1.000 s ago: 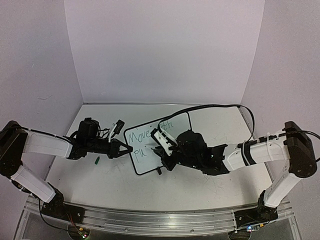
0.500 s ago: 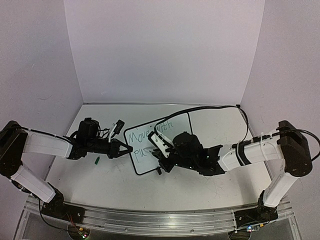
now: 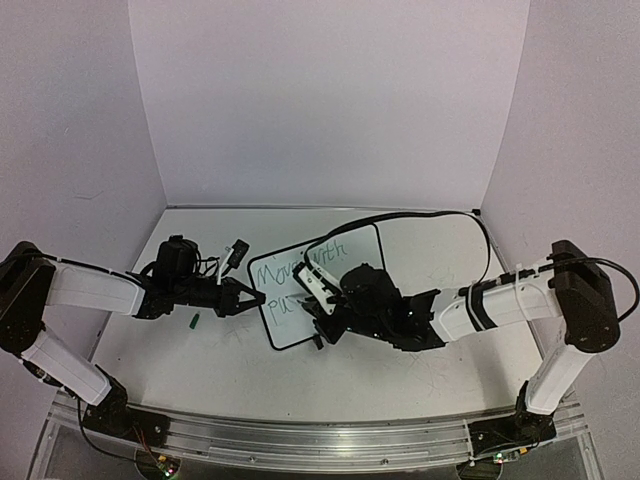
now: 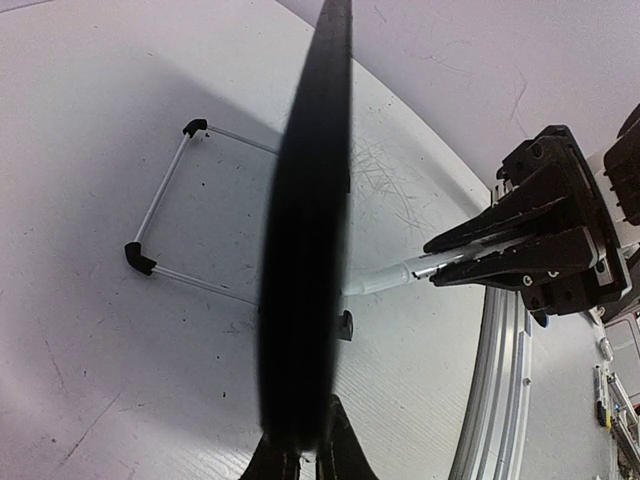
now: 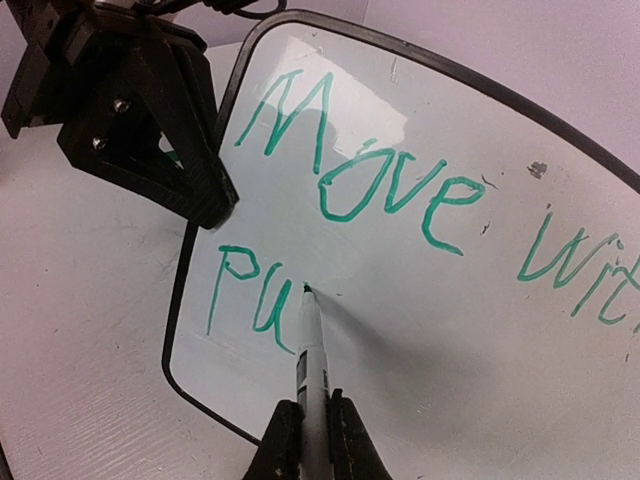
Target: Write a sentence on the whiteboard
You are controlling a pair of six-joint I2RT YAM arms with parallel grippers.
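Robotics lab test cell, plain white panels [image 3: 330,100] boxing in a scuffed tabletop [image 3: 200,360], left arm [image 3: 95,288] and right arm [image 3: 500,300] bolted by an aluminium rail [image 3: 300,442], loose black cable [image 3: 430,212] trailing.

1 small green piece [image 3: 194,321] on the scuffed white table [image 3: 420,370]; aluminium rail [image 3: 300,440] at near edge

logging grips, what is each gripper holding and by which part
Right gripper holds the marker by its barrel; left gripper pinches the whiteboard by its edge.
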